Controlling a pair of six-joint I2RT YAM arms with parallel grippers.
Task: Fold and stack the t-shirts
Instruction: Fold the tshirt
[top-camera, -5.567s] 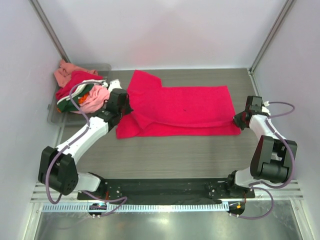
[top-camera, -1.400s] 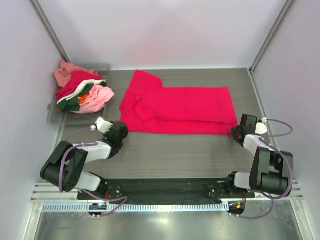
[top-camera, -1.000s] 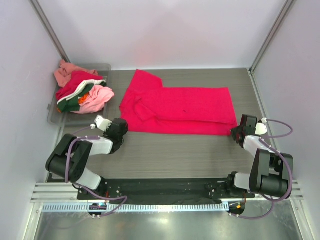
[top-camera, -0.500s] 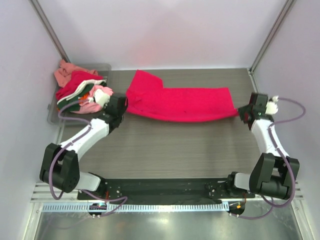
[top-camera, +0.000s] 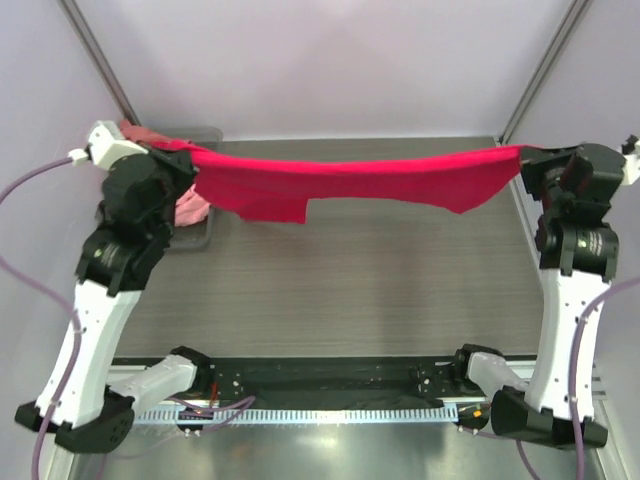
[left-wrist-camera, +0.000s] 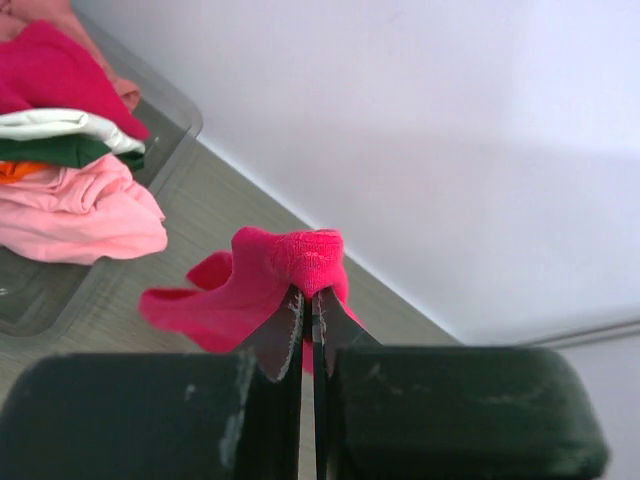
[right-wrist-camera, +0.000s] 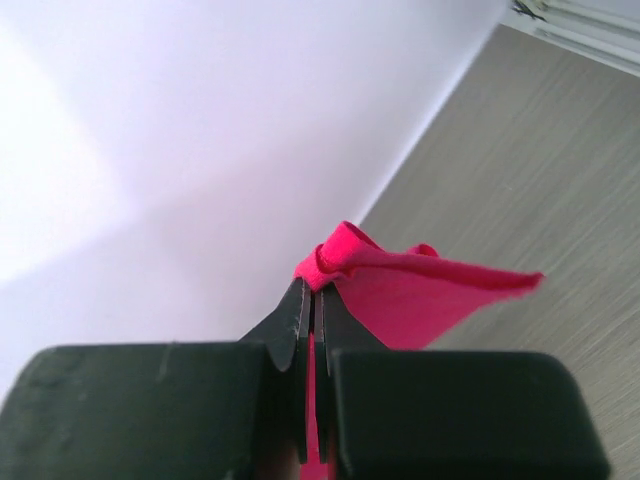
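1. Above the worktop (top-camera: 350, 290) the crimson t-shirt (top-camera: 340, 185) hangs stretched from side to side
2. At far left, other t-shirts (left-wrist-camera: 80, 215) lie piled in a tray (left-wrist-camera: 180, 115)
3. Left gripper (left-wrist-camera: 312, 300) and right gripper (right-wrist-camera: 314, 292): jaws pinched tight on the crimson t-shirt's ends

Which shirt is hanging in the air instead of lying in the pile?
The crimson-red t-shirt: the left gripper and right gripper pinch its ends, stretching it above the table. The other shirts lie heaped in the tray.

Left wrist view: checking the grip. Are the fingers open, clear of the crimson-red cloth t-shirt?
No, the left gripper has its fingers pinched on a bunched fold of the crimson-red cloth t-shirt.
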